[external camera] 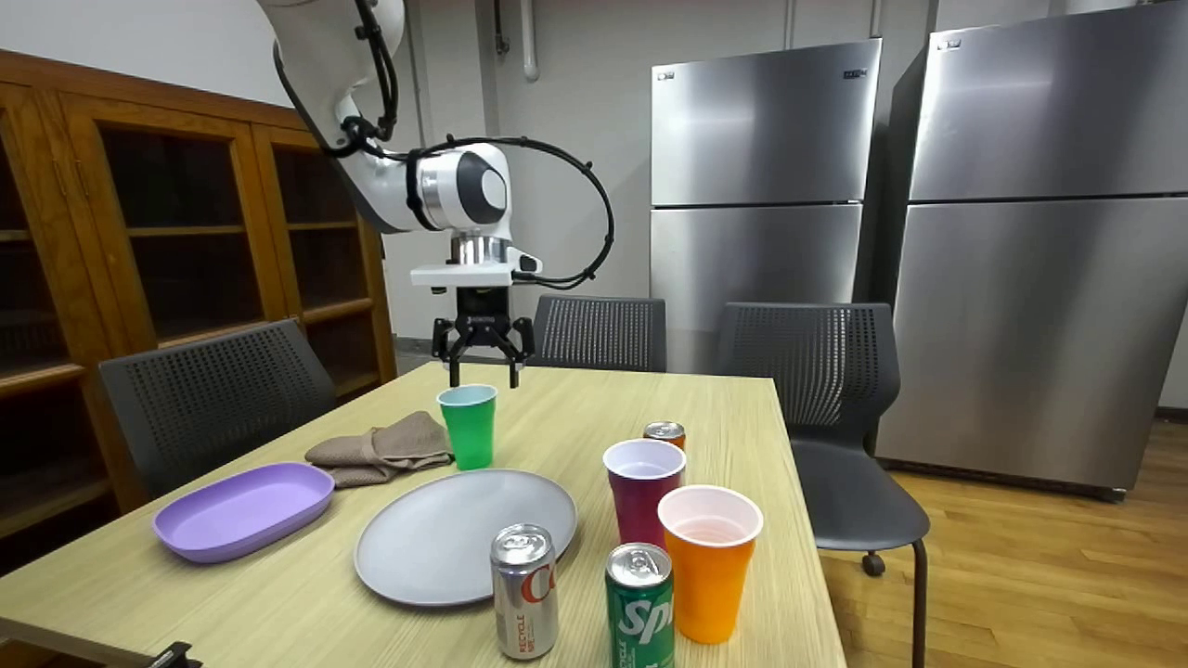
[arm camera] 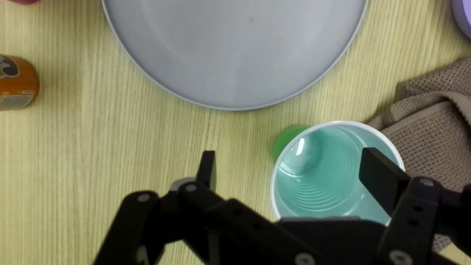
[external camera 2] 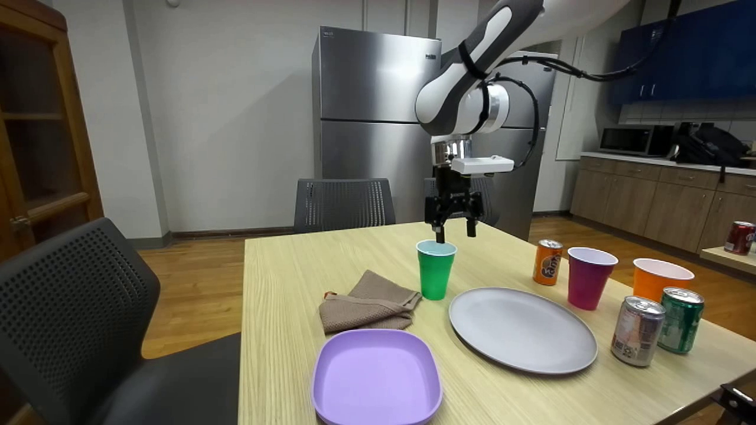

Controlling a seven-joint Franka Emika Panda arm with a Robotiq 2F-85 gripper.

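Note:
My gripper (external camera: 484, 382) points down with its jaws spread wide and nothing between them. It hangs over the table, near the rim of an upright green cup (external camera 2: 436, 271) with a pale inside. From the wrist view, one finger (arm camera: 382, 176) overlaps the mouth of the cup, while the other finger (arm camera: 208, 169) is off to the left over bare wood. Whether a fingertip dips below the rim, I cannot tell. A folded brown cloth (external camera 2: 369, 304) lies beside the cup. Close by is a round grey plate (arm camera: 239, 55), flat on the table.
A lilac tray (external camera 2: 377, 378) sits past the cloth. Across the plate stand an orange can (external camera 2: 548, 262), a maroon cup (external camera: 640, 506), an orange cup (external camera: 710, 580), a silver can (external camera: 524, 598) and a green can (external camera: 640, 612). Dark chairs (external camera: 807, 371) surround the table.

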